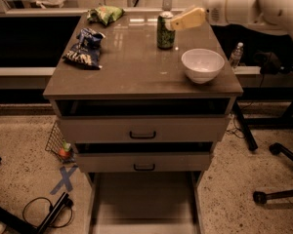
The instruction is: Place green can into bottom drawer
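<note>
Gripper at green can, cabinet top.
Gripper [179,22] extends in from 3 o'clock, its tip by the upper side of the upright green can [165,31]. White bowl [202,65] at can's 4 o'clock. Bottom drawer [144,199] stands open at 6 o'clock.

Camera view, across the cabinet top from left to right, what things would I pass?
Blue snack bag → green snack bag → green can → white bowl. The gripper is at the can's upper right. It overlaps both the can and the bowl across the view, so it is left out of the order.
</note>
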Robot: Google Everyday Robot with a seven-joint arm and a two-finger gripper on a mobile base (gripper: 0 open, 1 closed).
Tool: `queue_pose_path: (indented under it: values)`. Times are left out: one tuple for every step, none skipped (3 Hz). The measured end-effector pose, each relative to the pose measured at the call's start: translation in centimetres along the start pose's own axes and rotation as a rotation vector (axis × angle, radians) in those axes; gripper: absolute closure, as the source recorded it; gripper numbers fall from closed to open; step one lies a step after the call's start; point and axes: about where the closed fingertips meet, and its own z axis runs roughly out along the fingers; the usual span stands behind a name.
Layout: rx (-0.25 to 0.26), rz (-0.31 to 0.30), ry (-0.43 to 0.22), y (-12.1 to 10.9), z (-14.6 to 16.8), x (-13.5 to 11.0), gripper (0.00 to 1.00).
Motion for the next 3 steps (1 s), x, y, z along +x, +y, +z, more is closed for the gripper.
queue_pose_path:
  values:
    - [0.051,0.076,-0.028,-1.7,4.9,1.3,0.00]
    - [0.077,0.150,-0.062,-2.8,9.2,3.2,0.00]
    - [0.056,0.230,-0.097,-2.7,12.6,4.9,0.00]
